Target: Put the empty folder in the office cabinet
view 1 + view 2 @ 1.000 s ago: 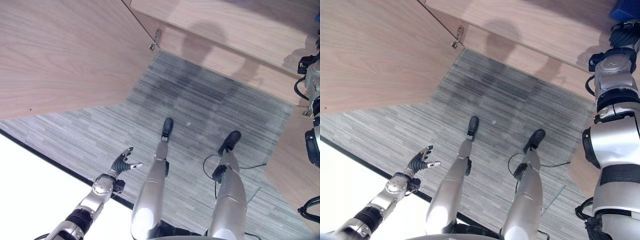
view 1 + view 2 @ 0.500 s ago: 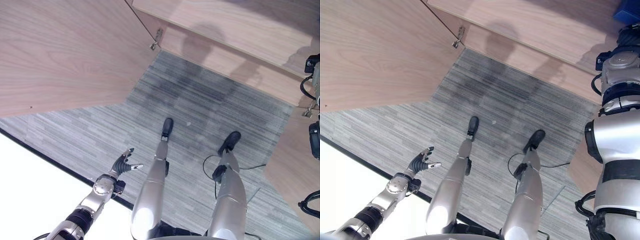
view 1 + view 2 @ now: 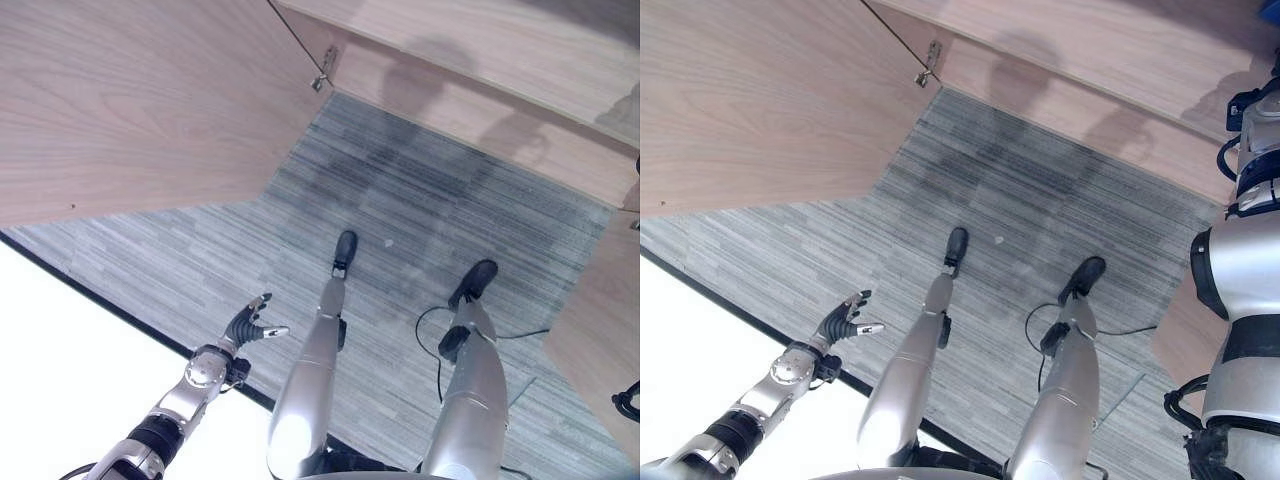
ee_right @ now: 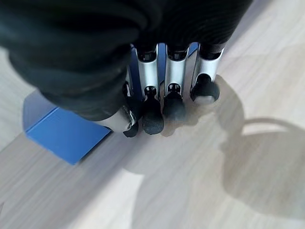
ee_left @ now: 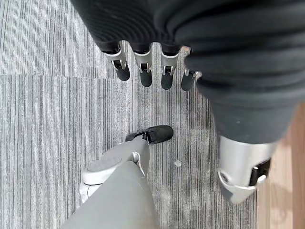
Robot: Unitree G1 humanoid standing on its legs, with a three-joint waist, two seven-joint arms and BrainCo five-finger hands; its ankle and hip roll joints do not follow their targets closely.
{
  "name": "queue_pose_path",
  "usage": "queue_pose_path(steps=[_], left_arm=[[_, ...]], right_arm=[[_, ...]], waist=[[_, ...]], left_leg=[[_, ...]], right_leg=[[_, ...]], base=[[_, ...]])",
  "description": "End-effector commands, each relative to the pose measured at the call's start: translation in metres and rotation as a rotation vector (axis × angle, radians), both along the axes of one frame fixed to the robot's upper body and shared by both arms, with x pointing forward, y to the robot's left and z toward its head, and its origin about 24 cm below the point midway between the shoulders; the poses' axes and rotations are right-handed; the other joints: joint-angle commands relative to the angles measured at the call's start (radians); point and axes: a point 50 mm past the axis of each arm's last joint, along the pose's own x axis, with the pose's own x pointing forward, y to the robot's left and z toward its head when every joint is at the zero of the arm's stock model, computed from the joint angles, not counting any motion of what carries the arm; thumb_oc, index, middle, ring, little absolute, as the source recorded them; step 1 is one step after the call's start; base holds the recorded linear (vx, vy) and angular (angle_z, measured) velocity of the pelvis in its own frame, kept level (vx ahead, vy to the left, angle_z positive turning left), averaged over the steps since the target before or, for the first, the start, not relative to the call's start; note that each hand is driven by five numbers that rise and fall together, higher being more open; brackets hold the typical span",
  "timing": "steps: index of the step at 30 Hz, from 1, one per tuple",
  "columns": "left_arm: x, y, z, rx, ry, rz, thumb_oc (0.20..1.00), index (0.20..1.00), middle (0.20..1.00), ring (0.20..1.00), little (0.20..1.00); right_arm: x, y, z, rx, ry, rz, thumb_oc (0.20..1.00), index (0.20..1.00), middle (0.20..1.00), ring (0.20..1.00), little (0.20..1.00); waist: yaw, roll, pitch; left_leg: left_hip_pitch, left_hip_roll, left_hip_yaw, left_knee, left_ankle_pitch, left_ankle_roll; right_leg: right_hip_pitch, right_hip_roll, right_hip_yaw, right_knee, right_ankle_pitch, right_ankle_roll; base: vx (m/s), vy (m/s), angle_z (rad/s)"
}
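Grey striped carpet meets a white surface edged black.

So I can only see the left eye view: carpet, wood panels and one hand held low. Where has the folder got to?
Observer: The right wrist view shows a blue folder lying on a pale wooden surface, partly under the right hand. I cannot tell whether the hand grips it.
Operator: Is that low hand carrying anything?
Observer: No. In the left wrist view the left hand has straight fingers and is empty, above the grey carpet.
Operator: And where is the other arm?
Observer: In the right eye view the right arm runs up the picture's right edge, towards the wooden cabinet.
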Motion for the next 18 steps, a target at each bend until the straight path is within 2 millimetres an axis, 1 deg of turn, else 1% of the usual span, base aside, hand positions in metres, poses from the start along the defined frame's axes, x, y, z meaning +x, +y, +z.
queue_pose_path(steps=[1,5,9,12,13,14,15,16,17,18], left_arm=[[-0.017,0.015,-0.006,0.045,0.048,-0.02,1.0,1.0,1.0,1.0,1.0],[-0.018,0.013,-0.01,0.047,0.062,-0.023,1.0,1.0,1.0,1.0,1.0],[-0.018,0.014,-0.01,0.051,0.063,-0.021,1.0,1.0,1.0,1.0,1.0],[-0.016,0.016,-0.009,0.049,0.06,-0.009,1.0,1.0,1.0,1.0,1.0],[-0.016,0.016,-0.011,0.046,0.062,0.003,1.0,1.0,1.0,1.0,1.0],[-0.015,0.016,-0.01,0.047,0.06,0.004,1.0,1.0,1.0,1.0,1.0],[-0.015,0.019,-0.012,0.047,0.064,0.028,1.0,1.0,1.0,1.0,1.0],[-0.015,0.022,-0.015,0.042,0.072,0.06,1.0,1.0,1.0,1.0,1.0],[-0.016,0.022,-0.017,0.044,0.079,0.069,1.0,1.0,1.0,1.0,1.0],[-0.016,0.023,-0.017,0.048,0.08,0.069,1.0,1.0,1.0,1.0,1.0]], right_arm=[[-0.048,-0.024,0.073,-0.187,-0.162,-0.117,0.2,0.2,0.2,0.2,0.2],[-0.042,-0.019,0.071,-0.174,-0.186,-0.093,0.2,0.2,0.2,0.2,0.2],[-0.042,-0.019,0.07,-0.164,-0.199,-0.089,0.2,0.2,0.2,0.2,0.2],[-0.037,-0.018,0.063,-0.139,-0.21,-0.065,0.2,0.2,0.2,0.2,0.2],[-0.028,-0.012,0.054,-0.109,-0.24,-0.016,0.2,0.2,0.2,0.2,0.2],[-0.028,-0.012,0.054,-0.108,-0.242,-0.016,0.2,0.2,0.2,0.2,0.2],[-0.016,-0.003,0.04,-0.085,-0.252,0.045,0.2,0.2,0.2,0.2,0.2],[-0.002,0.01,0.022,-0.044,-0.27,0.117,0.2,0.2,0.2,0.2,0.2],[0.005,0.016,0.009,-0.014,-0.285,0.158,0.2,0.2,0.2,0.2,0.2],[0.005,0.015,0.007,-0.01,-0.283,0.157,0.2,0.2,0.2,0.2,0.2]], waist=[[0.026,0.012,0.01],[0.022,0.004,0.01],[0.024,0.001,0.01],[0.02,-0.006,0.01],[0.019,-0.011,0.011],[0.016,-0.015,0.01],[0.016,-0.025,0.011],[0.006,-0.037,0.011],[-0.001,-0.046,0.011],[0.001,-0.049,0.011]], left_leg=[[0.055,0.001,-0.027,-0.034,-0.143,-0.026],[0.072,0.008,-0.028,-0.034,-0.142,-0.026],[0.08,0.008,-0.03,-0.034,-0.142,-0.026],[0.086,0.01,-0.03,-0.033,-0.139,-0.026],[0.078,0.012,-0.028,-0.031,-0.114,-0.025],[0.092,0.014,-0.028,-0.032,-0.139,-0.027],[0.086,0.016,-0.025,-0.028,-0.112,-0.025],[0.099,0.021,-0.025,-0.026,-0.114,-0.024],[0.108,0.022,-0.025,-0.024,-0.116,-0.024],[0.111,0.022,-0.025,-0.024,-0.116,-0.024]], right_leg=[[0.045,0.015,0.053,0.129,-0.194,0.08],[0.058,0.019,0.057,0.134,-0.196,0.08],[0.065,0.02,0.055,0.133,-0.194,0.081],[0.078,0.021,0.054,0.128,-0.187,0.082],[0.077,0.023,0.044,0.117,-0.151,0.074],[0.09,0.025,0.054,0.122,-0.183,0.083],[0.094,0.026,0.043,0.106,-0.145,0.074],[0.11,0.03,0.042,0.097,-0.137,0.075],[0.123,0.031,0.043,0.091,-0.134,0.075],[0.127,0.031,0.042,0.09,-0.134,0.075]], base=[[0.0,0.0,0.0],[0.0,0.0,0.0],[0.0,0.0,0.0],[-0.05,0.021,0.01],[-0.03,0.021,0.04],[-0.12,0.05,0.05],[0.0,0.0,0.0],[-0.13,0.055,0.0],[0.0,0.0,0.0],[-0.02,0.012,0.05]])
